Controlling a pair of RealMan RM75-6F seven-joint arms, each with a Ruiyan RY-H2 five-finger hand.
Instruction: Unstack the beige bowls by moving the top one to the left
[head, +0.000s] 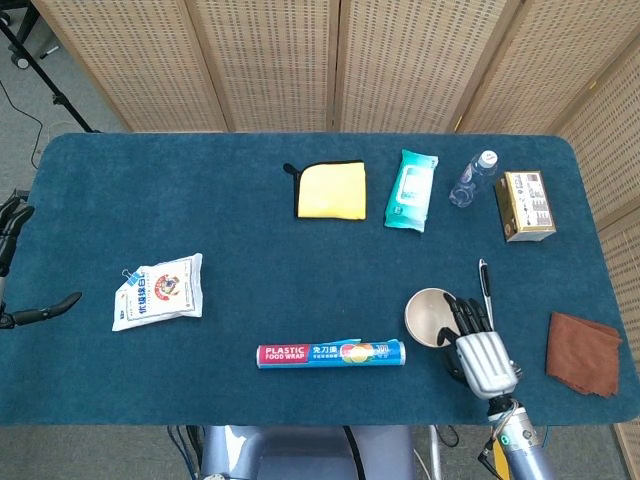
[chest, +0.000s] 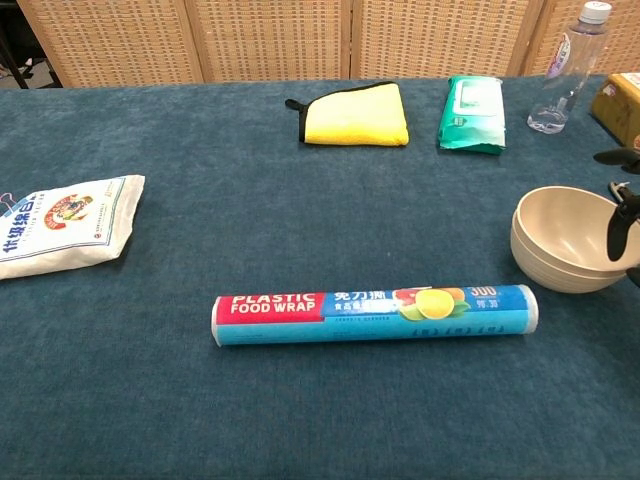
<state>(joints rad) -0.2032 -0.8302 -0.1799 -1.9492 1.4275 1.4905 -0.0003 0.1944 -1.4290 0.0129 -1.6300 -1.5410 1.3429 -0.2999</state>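
The beige bowls (head: 428, 315) sit nested on the blue cloth at the front right; the chest view shows the top bowl's (chest: 565, 238) rim just above the lower one's. My right hand (head: 478, 345) is right beside the stack, its dark fingers (head: 468, 314) stretched over the right rim. In the chest view one fingertip (chest: 617, 232) hangs just inside the rim and the hand holds nothing. My left hand (head: 40, 310) shows only at the far left table edge, fingers apart and empty.
A plastic food wrap roll (head: 331, 354) lies just left of the bowls. A pen (head: 485, 285) and a brown cloth (head: 582, 352) lie to their right. Further off are a white bag (head: 158, 290), yellow cloth (head: 331, 189), wipes pack (head: 411, 190), bottle (head: 472, 178) and box (head: 527, 205).
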